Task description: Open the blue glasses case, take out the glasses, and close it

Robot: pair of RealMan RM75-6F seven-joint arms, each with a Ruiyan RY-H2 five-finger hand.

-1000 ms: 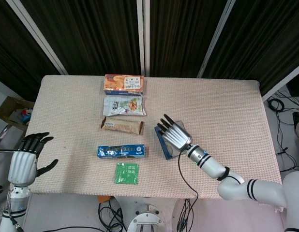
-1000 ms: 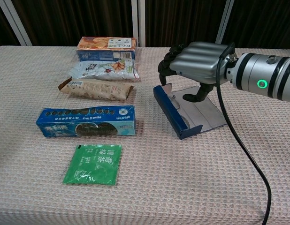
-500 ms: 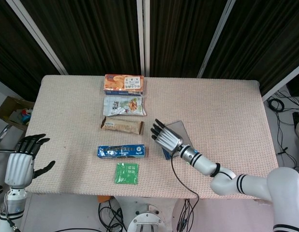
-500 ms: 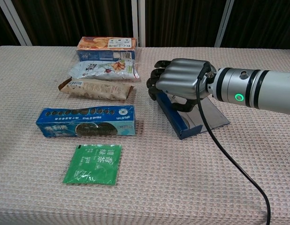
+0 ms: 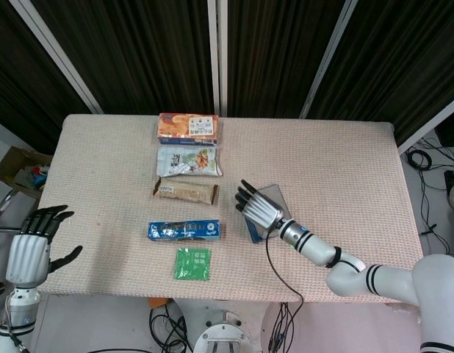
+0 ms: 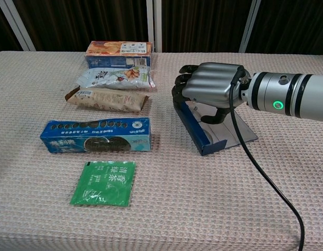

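Head view: the right hand [image 5: 259,208] is hovering over the open blue glasses case [image 5: 265,218] at mid-table, its grip unclear. The left hand [image 5: 34,245] is hanging open off the table's left edge.

Chest view: the right hand [image 6: 209,91] is curling its fingers [image 6: 180,92] over the blue glasses case [image 6: 216,130], beneath it; whether it is gripping the case, I cannot tell.

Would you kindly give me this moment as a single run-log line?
stage: case open | right hand: over blue glasses case, fingers curled at its raised side | left hand: idle at table edge, holding nothing | glasses: partly visible in the case
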